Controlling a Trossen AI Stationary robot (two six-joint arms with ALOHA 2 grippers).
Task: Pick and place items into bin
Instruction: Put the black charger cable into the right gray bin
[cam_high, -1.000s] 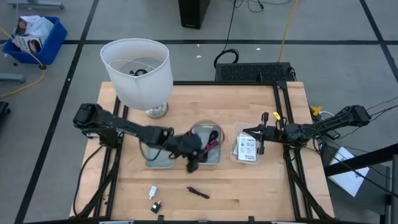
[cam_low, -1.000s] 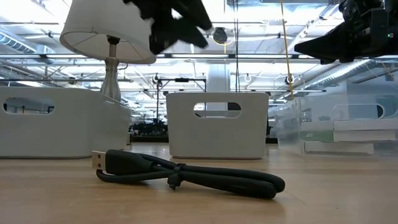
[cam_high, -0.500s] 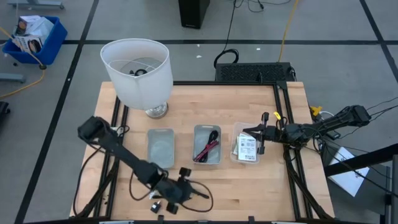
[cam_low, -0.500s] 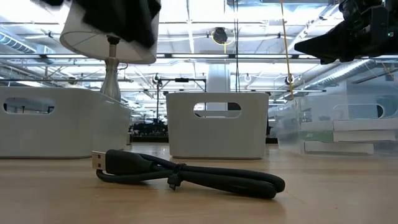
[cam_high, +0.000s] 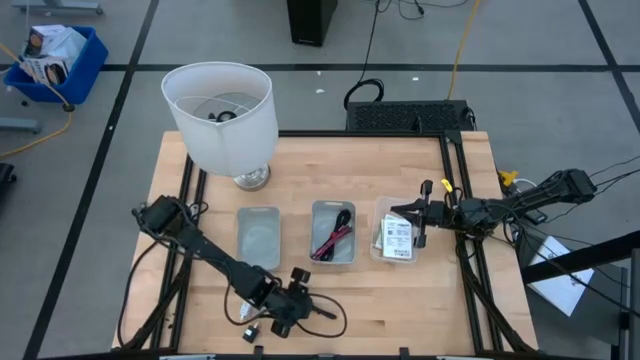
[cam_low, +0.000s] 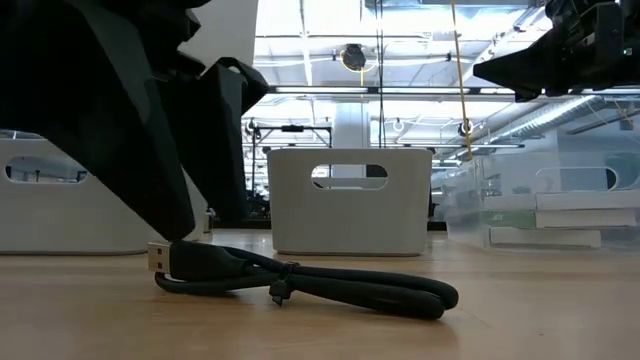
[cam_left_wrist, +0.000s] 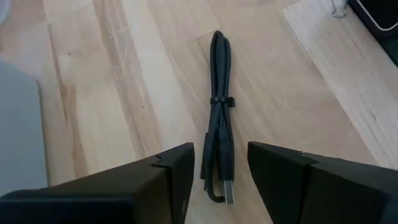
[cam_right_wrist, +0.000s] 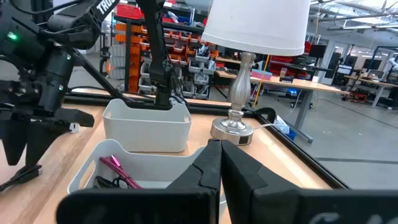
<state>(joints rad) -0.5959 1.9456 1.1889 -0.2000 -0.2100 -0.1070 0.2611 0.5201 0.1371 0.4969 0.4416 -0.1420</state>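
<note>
My left pincer (cam_left_wrist: 217, 171) hangs apart over the black cable (cam_left_wrist: 221, 118) at the table's (cam_high: 420, 310) near edge; my right pincer (cam_high: 412, 212), together, waits above the right bin (cam_high: 397, 240)

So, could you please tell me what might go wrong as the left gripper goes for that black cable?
The left gripper straddles only the plug end of the bundled black cable, so a grasp there may let the rest dangle and snag a bin wall.

The white plug and small black piece lie close beside the gripper and could get knocked.

The right gripper hovers shut over the packet bin, out of the way.
</note>
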